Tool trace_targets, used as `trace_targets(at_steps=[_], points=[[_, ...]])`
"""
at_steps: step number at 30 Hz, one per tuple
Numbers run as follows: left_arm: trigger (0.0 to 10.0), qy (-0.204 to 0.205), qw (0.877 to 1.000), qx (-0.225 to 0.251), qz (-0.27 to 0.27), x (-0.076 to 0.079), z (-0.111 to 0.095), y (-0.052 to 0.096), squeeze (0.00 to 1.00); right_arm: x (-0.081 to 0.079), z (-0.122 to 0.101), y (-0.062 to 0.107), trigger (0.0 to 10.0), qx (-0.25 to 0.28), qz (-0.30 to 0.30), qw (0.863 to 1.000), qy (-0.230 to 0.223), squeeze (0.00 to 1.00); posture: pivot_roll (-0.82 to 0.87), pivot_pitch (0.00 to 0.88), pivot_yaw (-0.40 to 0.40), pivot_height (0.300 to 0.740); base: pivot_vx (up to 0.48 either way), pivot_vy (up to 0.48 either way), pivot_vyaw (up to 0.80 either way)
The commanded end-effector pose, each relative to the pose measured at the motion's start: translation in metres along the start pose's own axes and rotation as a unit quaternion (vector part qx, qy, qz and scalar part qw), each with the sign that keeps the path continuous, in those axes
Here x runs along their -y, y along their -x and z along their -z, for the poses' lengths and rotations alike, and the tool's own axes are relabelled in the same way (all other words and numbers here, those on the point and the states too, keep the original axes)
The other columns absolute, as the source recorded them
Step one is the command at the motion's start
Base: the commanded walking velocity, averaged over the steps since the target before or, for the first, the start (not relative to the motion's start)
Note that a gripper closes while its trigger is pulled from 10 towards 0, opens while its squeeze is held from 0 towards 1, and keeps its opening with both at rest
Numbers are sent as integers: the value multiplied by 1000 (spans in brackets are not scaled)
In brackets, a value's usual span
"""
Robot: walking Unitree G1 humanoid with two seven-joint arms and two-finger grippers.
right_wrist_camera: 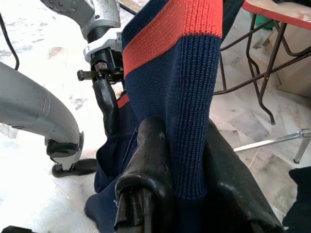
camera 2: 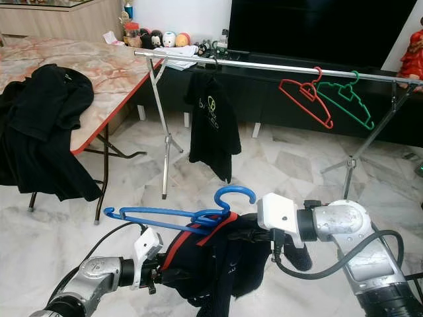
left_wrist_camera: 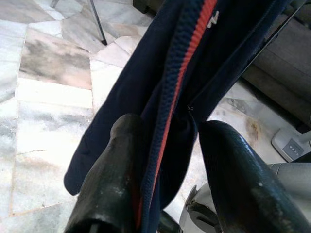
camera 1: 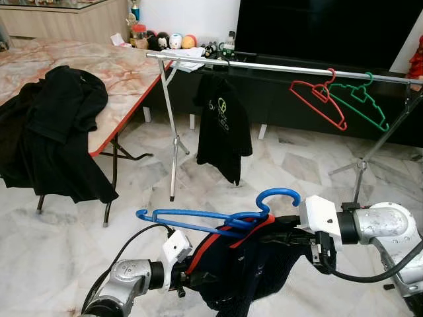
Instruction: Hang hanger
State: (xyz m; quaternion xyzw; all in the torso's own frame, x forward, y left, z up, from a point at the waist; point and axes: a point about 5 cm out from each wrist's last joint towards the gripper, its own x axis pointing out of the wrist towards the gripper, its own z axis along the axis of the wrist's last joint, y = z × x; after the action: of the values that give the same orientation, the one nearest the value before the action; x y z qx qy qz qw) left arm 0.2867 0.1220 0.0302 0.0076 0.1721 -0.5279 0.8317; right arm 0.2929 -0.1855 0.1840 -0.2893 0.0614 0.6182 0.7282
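While both of our arms reach in low in front of us, we hold a navy garment (camera 1: 244, 271) with a red stripe between them, draped on a blue hanger (camera 1: 218, 218). Our left gripper (left_wrist_camera: 167, 160) is open around a fold of the knit, one black finger on each side of the red-edged cloth. Our right gripper (right_wrist_camera: 187, 179) pinches the striped band, fingers pressed against the fabric. The hanger lies nearly level just above and between the two grippers, its hook curling up next to our right wrist; the far end of its bar sticks out past our left wrist. Most of the hanger's lower bar is in plain view, and in the head views the cloth covers our fingertips.

Farther off stands a metal rail (camera 1: 264, 66) on tripod legs, well apart from the hanger. On it hang a black T-shirt (camera 1: 223, 125), a red hanger (camera 1: 317, 99) and a green hanger (camera 1: 360, 102). To our left a table (camera 1: 125, 72) carries dark clothes (camera 1: 56, 132) over its edge.
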Motion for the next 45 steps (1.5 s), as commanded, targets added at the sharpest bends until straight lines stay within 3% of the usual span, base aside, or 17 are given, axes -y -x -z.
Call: trace_targets(at_steps=[1,25,30,37,45], points=[[0,5,1000,-17,3,2,7,2,0,7,-8,4,0,5,12,1000,21,0,-43,81,-27,740,0,0,0],[0,10,999,-36,22,5,14,6,0,10,-5,2,0,3,22,1000,17,0,-38,81,-26,740,0,0,0],[0,3,999,-43,-21,0,16,8,0,10,-1,2,0,-4,33,999,13,0,-35,80,-25,740,0,0,0],[0,0,994,-39,-104,-7,22,19,0,-5,30,11,0,-73,16,997,-20,0,-35,81,-20,740,0,0,0],[0,-2,989,-50,-139,-11,27,26,0,-18,52,26,0,-113,-6,992,-60,0,-31,83,-17,740,0,0,0]])
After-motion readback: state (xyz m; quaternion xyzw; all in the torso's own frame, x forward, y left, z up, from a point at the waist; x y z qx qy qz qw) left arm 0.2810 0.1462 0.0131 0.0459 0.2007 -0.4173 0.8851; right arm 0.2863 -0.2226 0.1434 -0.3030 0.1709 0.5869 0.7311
